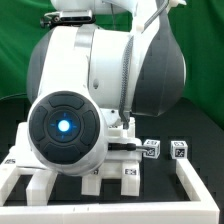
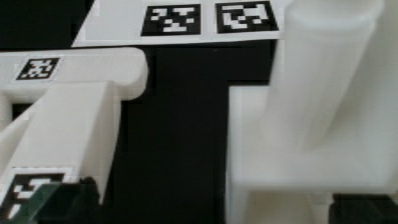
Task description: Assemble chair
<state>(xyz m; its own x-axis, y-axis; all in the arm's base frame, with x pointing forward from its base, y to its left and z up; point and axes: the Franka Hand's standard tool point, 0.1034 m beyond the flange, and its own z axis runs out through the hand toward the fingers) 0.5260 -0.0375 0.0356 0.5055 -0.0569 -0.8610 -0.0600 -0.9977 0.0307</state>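
While the arm (image 1: 100, 90) fills the exterior frame, chair parts (image 1: 128, 176) sit lower centre on black table (image 1: 165, 170).
Square black-and-white tags (image 2: 36, 68) on parts; gripper fingertip (image 2: 61, 203) barely visible, jaws open.

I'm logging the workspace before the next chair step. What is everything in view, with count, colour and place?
long tagged matte chair piece: one, white, on the table.
chair piece with a rounded bar: one, white, across a black gap from it.
small tagged blocks: two, white, exterior view's right, beside the arm.
thin flat marker board: one, white, two tags showing.
raised frame: one, white, table's near edge.
table: one, black.
backdrop: one, green, behind.
glossy robot arm: one, white and grey, blue-lit joint, fills the exterior view.
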